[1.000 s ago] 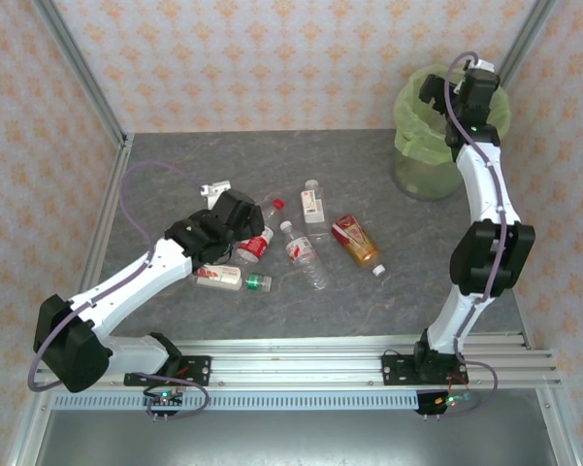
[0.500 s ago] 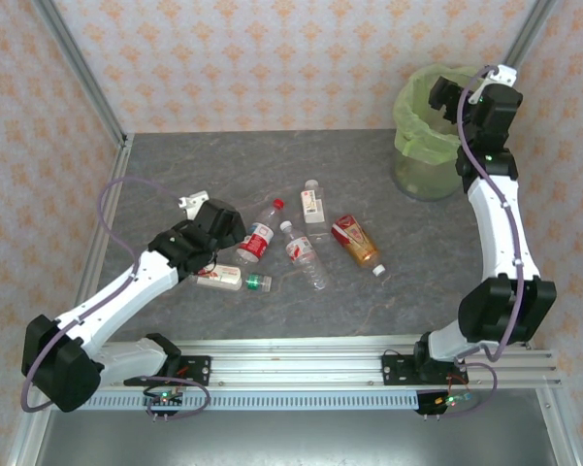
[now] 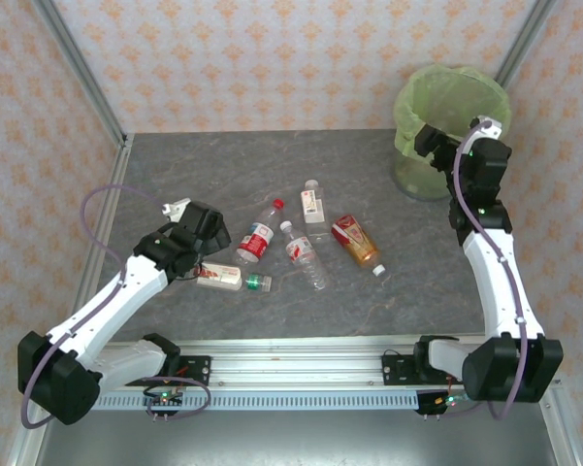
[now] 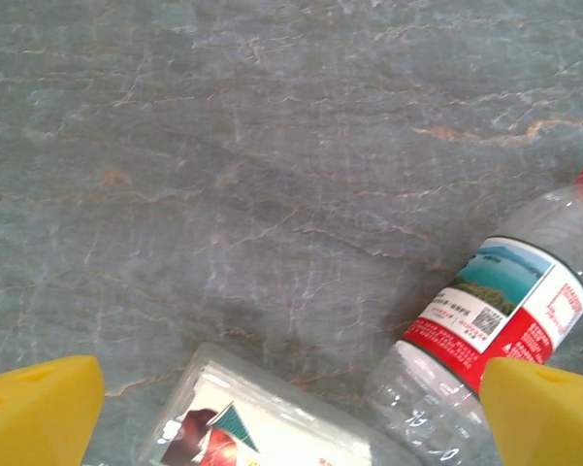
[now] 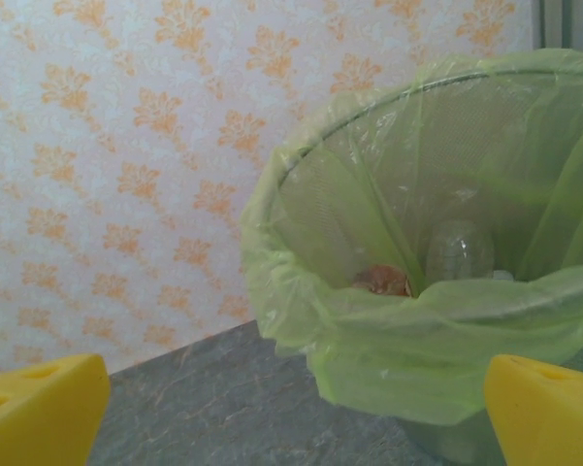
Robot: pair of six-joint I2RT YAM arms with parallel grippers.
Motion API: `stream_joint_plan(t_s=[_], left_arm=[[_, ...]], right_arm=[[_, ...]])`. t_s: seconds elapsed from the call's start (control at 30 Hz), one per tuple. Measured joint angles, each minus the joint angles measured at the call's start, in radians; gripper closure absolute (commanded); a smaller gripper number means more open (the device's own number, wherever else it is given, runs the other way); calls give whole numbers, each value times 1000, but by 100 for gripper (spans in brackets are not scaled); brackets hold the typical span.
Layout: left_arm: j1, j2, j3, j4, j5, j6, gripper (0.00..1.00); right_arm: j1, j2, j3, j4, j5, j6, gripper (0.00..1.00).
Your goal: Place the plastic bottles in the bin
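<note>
Several plastic bottles lie mid-table: a red-labelled clear one with a red cap (image 3: 257, 236), a clear white-capped one (image 3: 303, 254), a white-labelled one (image 3: 313, 202), a brown-orange one (image 3: 356, 241) and a green-capped one (image 3: 231, 279). My left gripper (image 3: 206, 229) is open just left of them. In the left wrist view the left gripper (image 4: 291, 427) has its yellow fingertips (image 4: 39, 413) wide apart over the red-labelled bottle (image 4: 504, 320) and the green-capped bottle's label (image 4: 262, 427). The bin (image 3: 451, 121) stands at the back right. My right gripper (image 3: 429, 142) is open and empty beside its near rim. Inside the bin (image 5: 417, 320) lie a clear bottle (image 5: 459, 250) and a brown one (image 5: 383, 280).
Patterned walls and aluminium posts close in the grey stone-look table (image 3: 223, 165) at the back and sides. A rail (image 3: 301, 354) with both arm bases runs along the near edge. Open tabletop lies behind and to the right of the bottles.
The right arm has pulled back from over the bin to its near side. The left gripper has slid left, away from the red-labelled bottle.
</note>
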Motion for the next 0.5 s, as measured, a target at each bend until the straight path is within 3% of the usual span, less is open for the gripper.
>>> stream_joint_plan(t_s=[0.27, 0.5], left_arm=[[28, -13, -5, -117, 40, 6, 0], [108, -9, -54, -166, 156, 52, 0]], right_arm=[[20, -108, -129, 89, -82, 5, 1], [43, -124, -196, 125, -103, 8, 1]])
